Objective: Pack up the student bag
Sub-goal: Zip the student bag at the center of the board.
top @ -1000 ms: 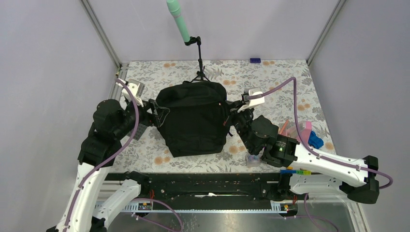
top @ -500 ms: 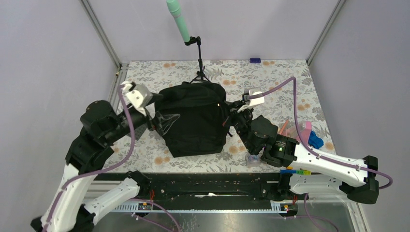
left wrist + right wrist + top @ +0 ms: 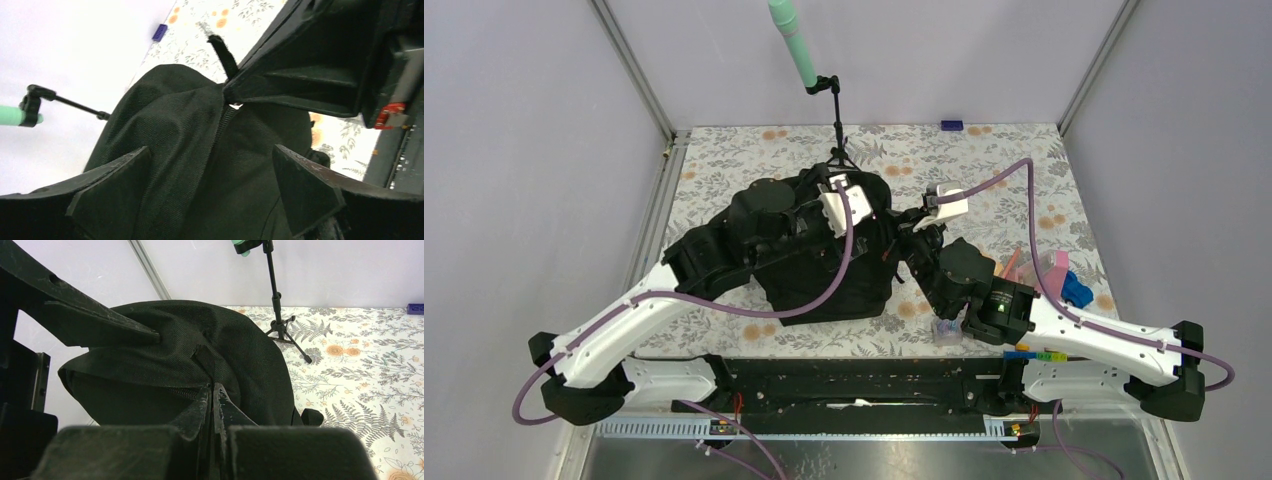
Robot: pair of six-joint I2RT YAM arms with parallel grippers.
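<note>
Lilac walls close in a flower-print table [image 3: 724, 160], and the bag [image 3: 864, 290] stands at its middle, upright on the cloth. Its long axis runs up and down. Its rounded top is up, in front of a small tripod [image 3: 836, 150], and its base is down on the table. The left arm [image 3: 654, 300] comes up from the near left and bends across the bag's upper half, wrist above the fabric. The left gripper [image 3: 210, 175] is spread wide over the bag's top, holding nothing, with black cloth showing between its fingers. The right arm [image 3: 1084, 330] stretches in high from the near right. The right gripper [image 3: 212, 395] is pressed together on the bag's right edge, pinching fabric at the zip line. A short strap [image 3: 222, 50] sticks up just beyond its tips.
</note>
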